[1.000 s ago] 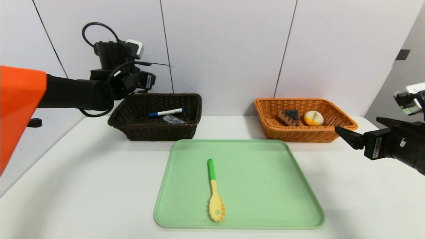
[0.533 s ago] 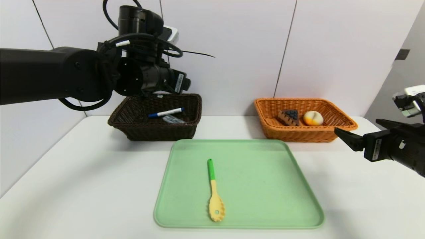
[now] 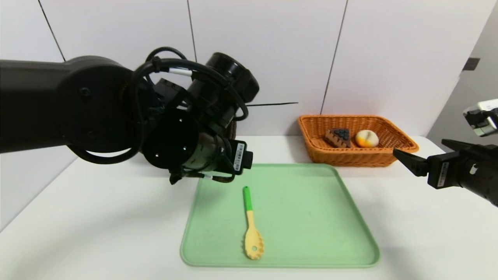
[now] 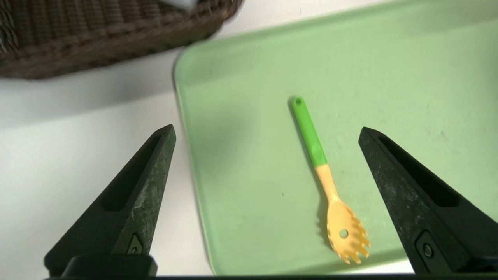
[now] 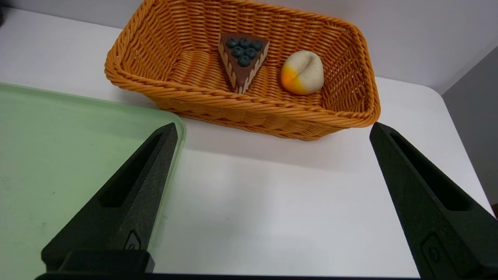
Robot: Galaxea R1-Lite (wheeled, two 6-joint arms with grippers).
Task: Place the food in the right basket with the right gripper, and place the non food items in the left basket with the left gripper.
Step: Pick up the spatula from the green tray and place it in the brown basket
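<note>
My left gripper (image 4: 266, 130) has its fingers (image 4: 134, 198) spread wide with nothing between them, hanging above the back-left part of the green tray (image 4: 408, 70). Below and between the tips lies the yellow slotted spoon (image 4: 330, 186), flat on the tray, green handle toward the dark brown basket (image 4: 97, 42) at the back. My right gripper (image 5: 272, 126) is also wide apart and empty, held over the white table (image 5: 272, 202) just in front of the orange basket (image 5: 249, 109). Inside that basket the cake wedge (image 5: 243, 58) and the cream bun (image 5: 302, 72) sit side by side.
</note>
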